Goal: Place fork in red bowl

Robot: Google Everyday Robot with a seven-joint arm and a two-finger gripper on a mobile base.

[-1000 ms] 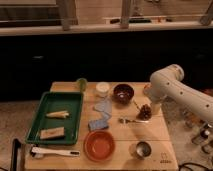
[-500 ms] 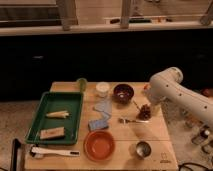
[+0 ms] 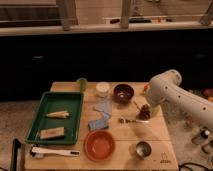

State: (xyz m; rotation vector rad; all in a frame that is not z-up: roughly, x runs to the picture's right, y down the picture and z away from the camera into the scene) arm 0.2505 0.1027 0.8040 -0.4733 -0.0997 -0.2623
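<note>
The fork (image 3: 131, 120) is small and silvery and lies flat on the wooden table (image 3: 120, 148), right of centre. The red bowl (image 3: 99, 145) is wide and orange-red and sits near the front edge, to the fork's lower left. It looks empty. My gripper (image 3: 144, 113) hangs down from the white arm (image 3: 172, 94) at the right. It is well above the table, just right of the fork's handle end.
A dark maroon bowl (image 3: 123, 92) and a white cup (image 3: 102, 89) stand at the back. A small metal cup (image 3: 143, 149) sits front right. A green tray (image 3: 56, 117) fills the left. A white-handled utensil (image 3: 52, 152) lies at the front left. Blue sponges (image 3: 101, 115) lie mid-table.
</note>
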